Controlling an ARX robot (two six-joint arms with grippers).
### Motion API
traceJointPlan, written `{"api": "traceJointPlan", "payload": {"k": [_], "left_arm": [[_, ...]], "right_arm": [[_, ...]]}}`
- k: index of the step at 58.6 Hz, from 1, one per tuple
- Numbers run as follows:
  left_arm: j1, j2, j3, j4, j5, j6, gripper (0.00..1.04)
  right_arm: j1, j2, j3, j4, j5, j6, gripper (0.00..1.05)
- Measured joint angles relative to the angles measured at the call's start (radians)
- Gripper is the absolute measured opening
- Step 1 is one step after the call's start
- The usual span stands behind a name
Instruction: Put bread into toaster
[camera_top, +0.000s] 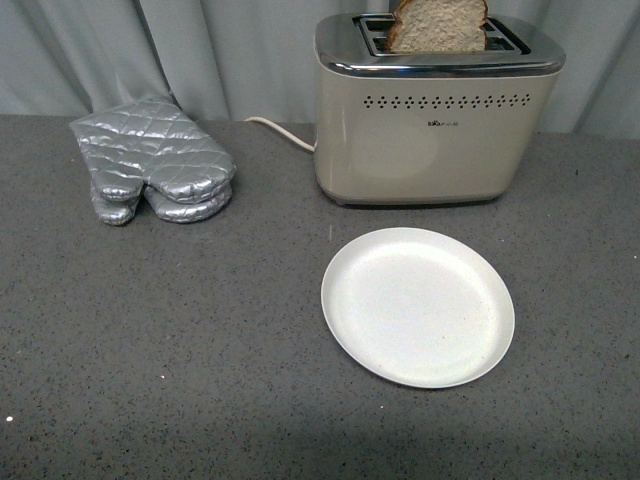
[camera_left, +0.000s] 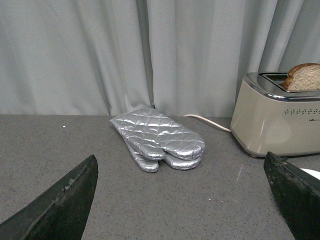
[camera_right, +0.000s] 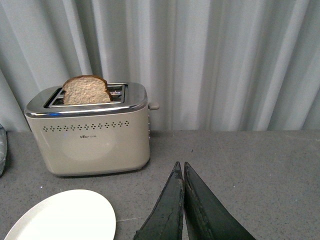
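Brown bread (camera_top: 437, 27) upright in toaster (camera_top: 432, 120)

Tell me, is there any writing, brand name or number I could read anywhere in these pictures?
Small dark logo on the front of the boxy beige metal toaster, below its row of vent holes: too small and blurred to read in any view.
No other text, numbers or signs show anywhere.

- The back of the desk (camera_top: 200, 380) is closed off by a curtain (camera_top: 200, 50).
- The toaster (camera_top: 430, 130) top is blocked by the bread (camera_top: 438, 25) standing in its slot.
- Open desk is left between the oven mitts (camera_top: 155, 160) and the plate (camera_top: 417, 306).
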Motion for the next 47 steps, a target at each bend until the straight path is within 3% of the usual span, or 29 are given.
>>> {"api": "traceJointPlan", "payload": {"k": [37,42,47], "left_arm": [[0.000,0.000,0.000,0.000,0.000,0.000,0.98],[0.000,0.000,0.000,0.000,0.000,0.000,0.98],[0.000,0.000,0.000,0.000,0.000,0.000,0.98]], "right_arm": [[0.000,-0.206,0.000,-0.205,0.000,0.000,0.00],[0.000,-0.325,0.000,-0.361,-0.001,0.000,0.00],[0.000,-0.377,0.000,-0.379,0.000,0.000,0.00]]}}
